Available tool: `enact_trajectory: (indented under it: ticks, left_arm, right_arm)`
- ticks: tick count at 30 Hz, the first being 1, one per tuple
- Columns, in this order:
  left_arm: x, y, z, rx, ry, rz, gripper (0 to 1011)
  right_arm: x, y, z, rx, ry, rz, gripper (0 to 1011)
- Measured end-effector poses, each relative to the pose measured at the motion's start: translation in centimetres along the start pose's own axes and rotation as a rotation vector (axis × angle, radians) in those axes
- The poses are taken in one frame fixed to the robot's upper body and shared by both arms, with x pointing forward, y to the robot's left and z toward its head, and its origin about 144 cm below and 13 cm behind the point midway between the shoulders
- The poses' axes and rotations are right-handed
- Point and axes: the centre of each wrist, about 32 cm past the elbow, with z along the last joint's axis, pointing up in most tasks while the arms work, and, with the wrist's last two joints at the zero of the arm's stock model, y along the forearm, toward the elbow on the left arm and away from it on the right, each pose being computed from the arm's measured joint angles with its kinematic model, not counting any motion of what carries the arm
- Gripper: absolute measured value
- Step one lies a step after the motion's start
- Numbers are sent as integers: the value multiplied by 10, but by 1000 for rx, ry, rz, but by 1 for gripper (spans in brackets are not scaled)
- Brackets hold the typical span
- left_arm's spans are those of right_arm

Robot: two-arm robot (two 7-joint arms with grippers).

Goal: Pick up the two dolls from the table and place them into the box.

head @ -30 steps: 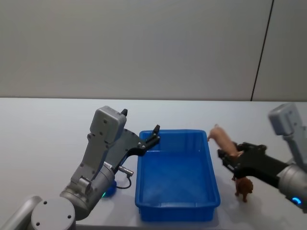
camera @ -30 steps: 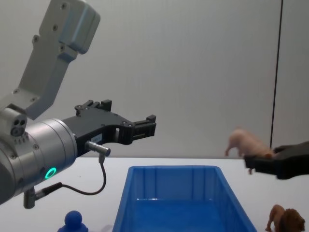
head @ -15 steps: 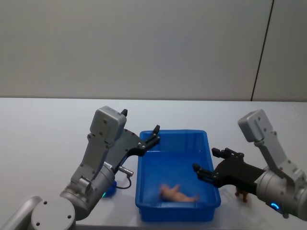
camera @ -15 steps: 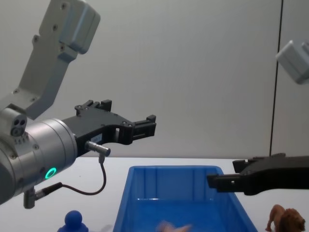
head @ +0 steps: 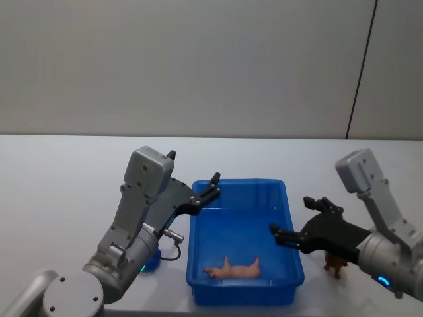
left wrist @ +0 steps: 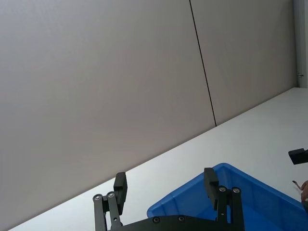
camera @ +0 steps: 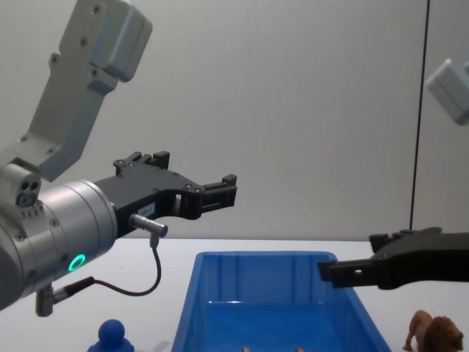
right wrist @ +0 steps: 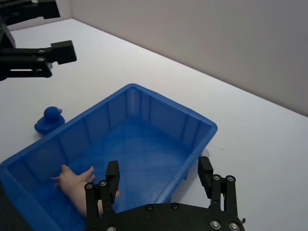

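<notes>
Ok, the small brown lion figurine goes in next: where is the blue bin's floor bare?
In the large bright-blue plastic bin the far half of the floor is bare, from the far wall to the small pink animal figure at the near end. The open right claw crowds the right rim, the open left claw the far-left corner.

Free over the middle of the box [head: 244, 294].
Crowded by right gripper [head: 289, 215] at right wall, left gripper [head: 193, 166] above far-left corner.

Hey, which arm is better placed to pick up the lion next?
Right. The right gripper hovers with open jaws over the right rim of the box, close to the lion; the left gripper is across the box.
</notes>
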Motion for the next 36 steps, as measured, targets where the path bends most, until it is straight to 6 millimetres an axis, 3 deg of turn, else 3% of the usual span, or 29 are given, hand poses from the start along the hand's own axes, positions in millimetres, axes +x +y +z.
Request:
enact_trajectory:
  ticks: [25, 36]
  left_arm:
    - [0, 0, 0, 0, 0, 0, 1002]
    - [0, 0, 0, 0, 0, 0, 1001]
  right_arm:
    - [26, -41, -31, -63, 4, -68, 1000]
    - [27, -43, -42, -127, 14, -62, 1001]
